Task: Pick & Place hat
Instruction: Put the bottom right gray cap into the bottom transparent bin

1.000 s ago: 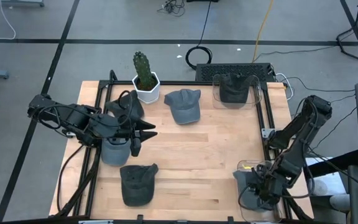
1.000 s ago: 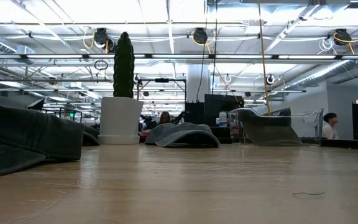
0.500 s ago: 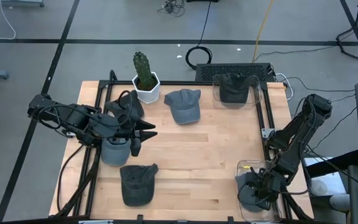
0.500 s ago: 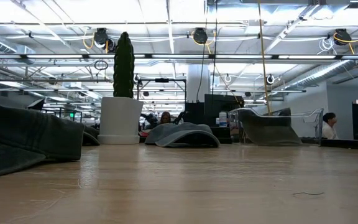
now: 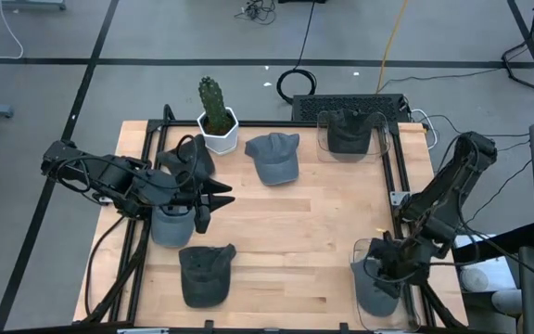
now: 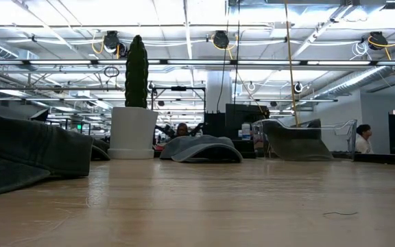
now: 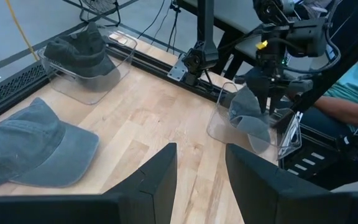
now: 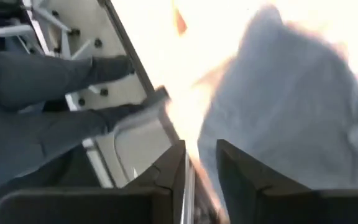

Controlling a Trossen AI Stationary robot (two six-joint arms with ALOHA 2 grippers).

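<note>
A grey hat (image 5: 371, 289) lies in the clear bin (image 5: 360, 249) at the table's near right corner; it also shows as the grey hat (image 7: 248, 115) and fills the right wrist view as the grey hat (image 8: 291, 124). My right gripper (image 5: 386, 258) (image 8: 201, 168) hangs just above it, nearly closed, with nothing between the fingers. My left gripper (image 5: 208, 200) (image 7: 201, 168) waits open over the table's left side, above another grey cap (image 5: 169, 224). More caps rest on the wood: a grey cap (image 5: 273, 156), a dark cap (image 5: 204, 275) and a dark cap (image 5: 189, 158).
A second clear bin (image 5: 378, 139) at the far right holds a dark hat (image 5: 347, 132). A potted cactus (image 5: 217, 119) stands at the far edge. The wood in the table's middle (image 5: 295, 223) is bare. A seated person (image 7: 347, 93) is beyond the right edge.
My right gripper has risen from the grey hat in the near right bin and drawn a little toward the far edge. The hat stays lying in the bin. The left arm has kept still.
</note>
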